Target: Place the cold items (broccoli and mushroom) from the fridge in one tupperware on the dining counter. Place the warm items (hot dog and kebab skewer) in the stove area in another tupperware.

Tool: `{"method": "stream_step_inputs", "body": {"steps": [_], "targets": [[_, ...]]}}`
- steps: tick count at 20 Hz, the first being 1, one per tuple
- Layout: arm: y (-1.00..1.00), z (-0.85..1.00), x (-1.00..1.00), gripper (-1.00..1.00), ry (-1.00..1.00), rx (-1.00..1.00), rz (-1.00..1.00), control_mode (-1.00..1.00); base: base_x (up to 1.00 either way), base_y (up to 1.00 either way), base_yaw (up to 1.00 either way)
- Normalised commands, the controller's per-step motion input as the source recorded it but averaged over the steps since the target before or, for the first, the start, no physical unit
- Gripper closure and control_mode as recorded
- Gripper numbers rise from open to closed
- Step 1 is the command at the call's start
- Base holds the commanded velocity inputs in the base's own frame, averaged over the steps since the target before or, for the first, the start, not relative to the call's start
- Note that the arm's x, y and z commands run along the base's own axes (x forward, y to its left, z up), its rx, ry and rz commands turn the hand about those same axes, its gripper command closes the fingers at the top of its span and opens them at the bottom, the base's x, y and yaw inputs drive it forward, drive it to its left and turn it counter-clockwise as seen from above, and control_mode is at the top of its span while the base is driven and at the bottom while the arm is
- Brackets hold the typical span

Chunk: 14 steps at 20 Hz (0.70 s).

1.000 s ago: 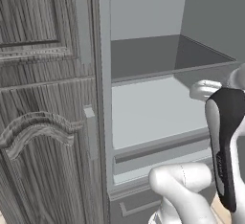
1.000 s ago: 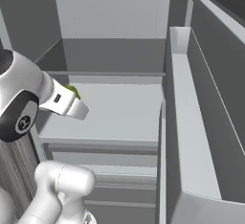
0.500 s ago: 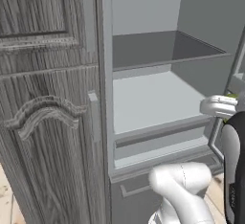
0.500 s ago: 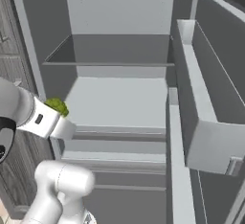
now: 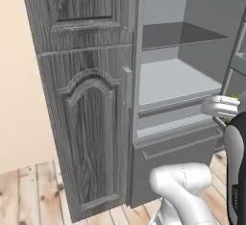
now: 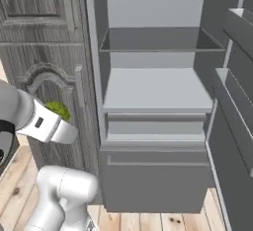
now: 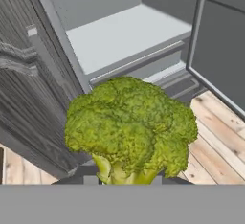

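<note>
A green broccoli (image 7: pixel 129 127) sits in the near middle of the hand view, stem down between my fingertips. My gripper (image 7: pixel 125 179) is shut on that stem. From the right base view the broccoli (image 6: pixel 58 110) shows as a green head above my white hand (image 6: pixel 53 128), in front of the wooden cabinet and left of the open fridge (image 6: pixel 158 89). In the left base view my hand (image 5: pixel 220 106) is at the right edge with a sliver of green on it. The mushroom, hot dog, kebab skewer and tupperware are out of view.
The fridge stands open with bare grey shelves and a drawer (image 6: pixel 155 175) below. Its door (image 6: pixel 234 116) swings out on the right. A tall wood-grain cabinet (image 5: pixel 91 113) adjoins the fridge on the left. Pale plank floor (image 5: pixel 29 190) lies in front.
The whole picture has shifted: the base has backed away from the fridge and turned, so the cabinet and floor come into view. The broccoli stays in my gripper.
</note>
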Motion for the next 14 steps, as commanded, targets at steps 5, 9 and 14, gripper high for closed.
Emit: {"method": "stream_step_inputs", "body": {"steps": [5, 9, 14], "targets": [[0.0, 0.0, 0.0, 1.0, 0.0, 0.0, 0.0, 1.0, -1.0, 0.41, -0.47], [0.0, 0.0, 0.0, 1.0, 0.0, 0.0, 0.0, 1.0, -1.0, 0.27, -0.83], [0.0, 0.0, 0.0, 1.0, 0.0, 0.0, 0.0, 1.0, -0.89, 0.22, -0.99]]}}
